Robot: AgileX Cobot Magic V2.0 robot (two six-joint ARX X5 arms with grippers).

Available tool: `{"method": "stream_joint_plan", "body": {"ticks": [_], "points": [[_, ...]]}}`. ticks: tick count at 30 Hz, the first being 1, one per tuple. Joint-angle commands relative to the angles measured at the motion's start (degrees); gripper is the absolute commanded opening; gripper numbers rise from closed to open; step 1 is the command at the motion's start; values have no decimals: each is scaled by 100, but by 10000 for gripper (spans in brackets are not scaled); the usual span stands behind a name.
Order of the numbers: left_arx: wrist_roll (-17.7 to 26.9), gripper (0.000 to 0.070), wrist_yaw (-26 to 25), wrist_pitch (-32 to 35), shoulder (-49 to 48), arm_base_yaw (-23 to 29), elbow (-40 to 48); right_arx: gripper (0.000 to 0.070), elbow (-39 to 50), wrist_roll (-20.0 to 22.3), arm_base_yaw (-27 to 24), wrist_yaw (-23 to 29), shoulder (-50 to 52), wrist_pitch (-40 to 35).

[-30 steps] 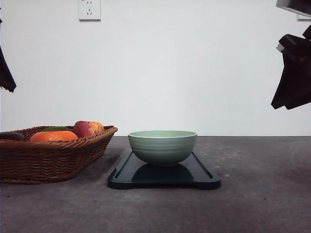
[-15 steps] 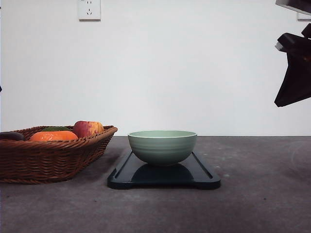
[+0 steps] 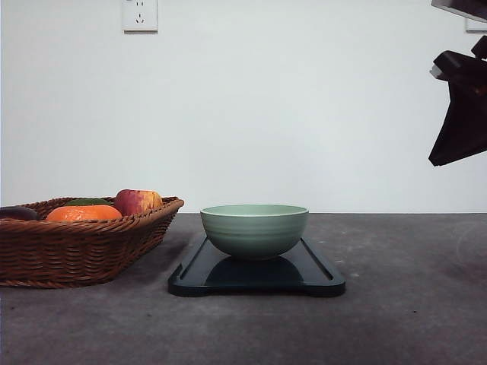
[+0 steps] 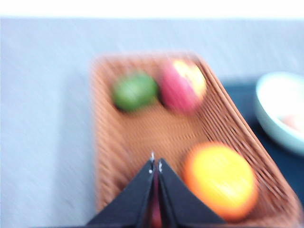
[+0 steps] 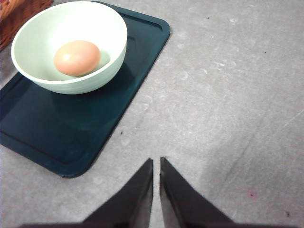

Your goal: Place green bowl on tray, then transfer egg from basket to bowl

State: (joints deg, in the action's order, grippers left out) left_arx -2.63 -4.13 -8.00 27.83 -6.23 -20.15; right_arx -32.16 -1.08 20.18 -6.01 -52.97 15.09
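The green bowl (image 3: 255, 230) stands upright on the dark tray (image 3: 319, 275) at the table's middle. A brown egg (image 5: 77, 57) lies inside the green bowl (image 5: 71, 45), which sits on the tray (image 5: 71, 137). The wicker basket (image 3: 84, 247) stands left of the tray, holding fruit. My right gripper (image 5: 156, 164) is shut and empty, high over bare table to the right of the tray; it shows at the upper right edge (image 3: 463, 106). My left gripper (image 4: 155, 166) is shut, hanging above the basket (image 4: 137, 137), in a blurred view.
The basket holds an orange (image 4: 221, 180), a red apple (image 4: 183, 85) and a green fruit (image 4: 134, 91); the orange (image 3: 84, 214) and apple (image 3: 137, 201) rise over its rim. A wall with a socket (image 3: 140, 15) stands behind the grey table (image 3: 403, 304).
The left arm's dark shape at the left edge has moved left out of the front view. The right gripper has hardly moved. Bowl, tray and basket have not moved.
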Motion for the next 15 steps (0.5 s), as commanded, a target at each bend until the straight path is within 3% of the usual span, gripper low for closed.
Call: {"method": "stream_joint_plan", "body": {"ticks": [1, 8, 15], "points": [[-47, 0, 43, 407, -452, 125, 351, 16, 11, 4, 26, 8, -37, -57], [-385, 0, 532, 261, -1895, 546, 1375, 16, 11, 4, 26, 8, -37, -57], [-472, 0, 575, 105, -2559, 744, 1944, 16, 11, 4, 26, 8, -37, -55]]}}
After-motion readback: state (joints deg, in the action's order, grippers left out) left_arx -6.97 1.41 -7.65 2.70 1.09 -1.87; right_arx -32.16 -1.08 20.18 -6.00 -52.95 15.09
